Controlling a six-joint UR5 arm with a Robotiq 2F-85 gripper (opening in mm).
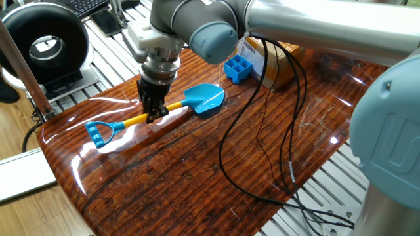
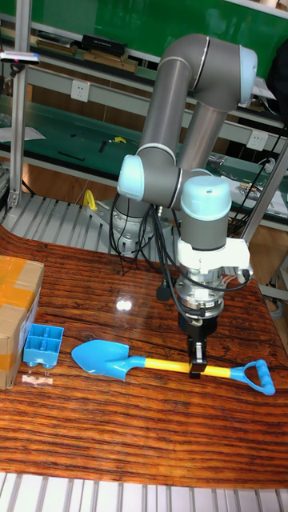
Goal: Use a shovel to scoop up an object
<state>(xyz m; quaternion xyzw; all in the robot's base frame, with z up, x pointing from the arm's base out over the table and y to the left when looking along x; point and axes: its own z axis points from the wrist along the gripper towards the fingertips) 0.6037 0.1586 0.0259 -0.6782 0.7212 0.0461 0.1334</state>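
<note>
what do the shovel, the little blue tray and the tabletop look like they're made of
Shovel: likely moulded plastic, with smooth, saturated blue and yellow parts.
Blue tray: probably plastic too, one even colour with thin dividers.
Tabletop: wood grain, real or printed, under a glossy coat that mirrors the lights.

A glossy wood-grain table (image 1: 197,164) catches bright glare from overhead, sitting on a slotted aluminium frame (image 1: 328,196). Behind it in the tall fixed view runs a green wall (image 2: 120,20), with a long workbench (image 2: 72,128) topped in green and a white wall socket (image 2: 80,90) below the shelf. A keyboard (image 1: 88,5) lies at the far edge in the fixed view.
</note>
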